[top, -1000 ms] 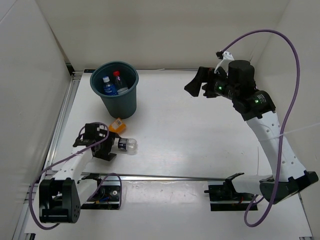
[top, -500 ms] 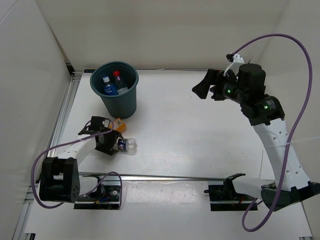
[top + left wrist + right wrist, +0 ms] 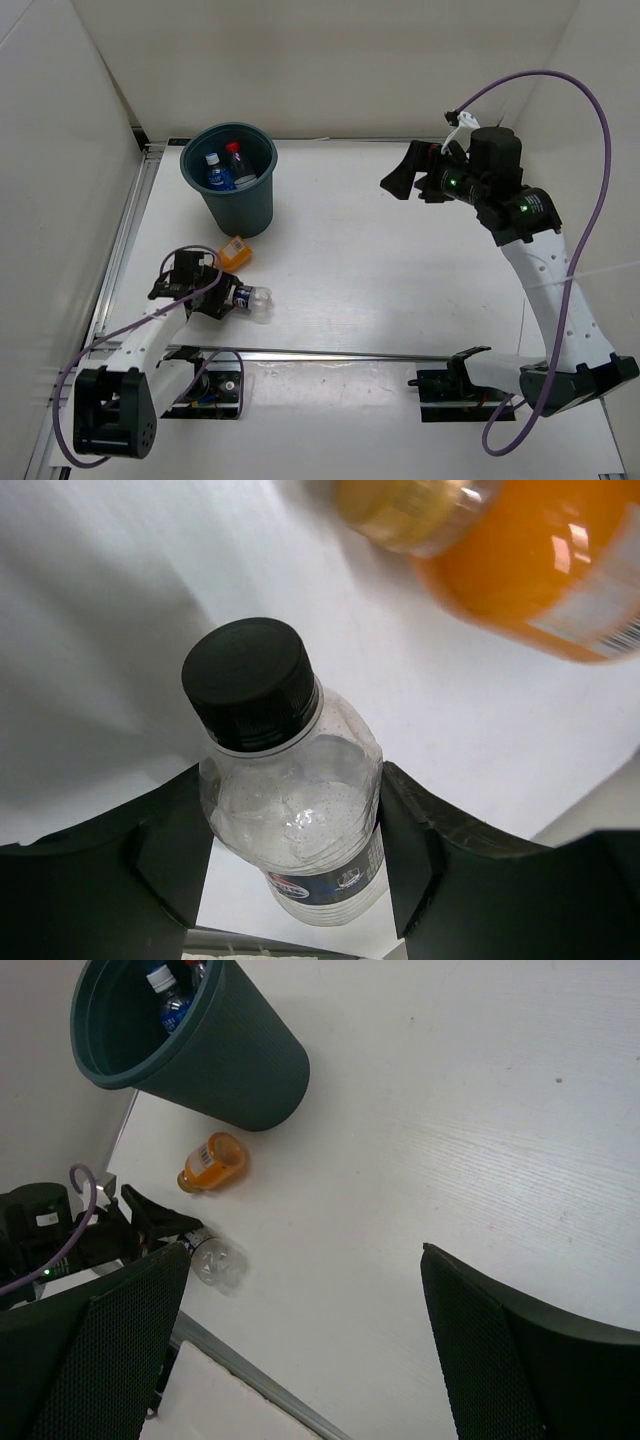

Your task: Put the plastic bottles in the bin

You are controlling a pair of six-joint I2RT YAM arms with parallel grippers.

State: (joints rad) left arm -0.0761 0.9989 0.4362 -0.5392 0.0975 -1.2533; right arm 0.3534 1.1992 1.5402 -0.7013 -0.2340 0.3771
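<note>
Left tool [image 3: 290, 855] clenched on the black-capped bottle [image 3: 288, 800], one finger against each side of its shoulder. The bottle lay on the desk toward the near left corner. It looked empty, thin-walled and slick, so I judged it light and easily crushed. The stiffer shoulder below the cap seemed the place to hold. The orange bottle [image 3: 234, 250] lay beside it, short of the bin [image 3: 242, 208] by the far left corner. Right tool [image 3: 400, 178] hung released. Against half a second earlier, the left tool and bottle sat slightly closer to the near edge, with more of the orange bottle showing.

clear glossy bottle [image 3: 290, 820], seemingly matt bin [image 3: 240, 1070]
</note>
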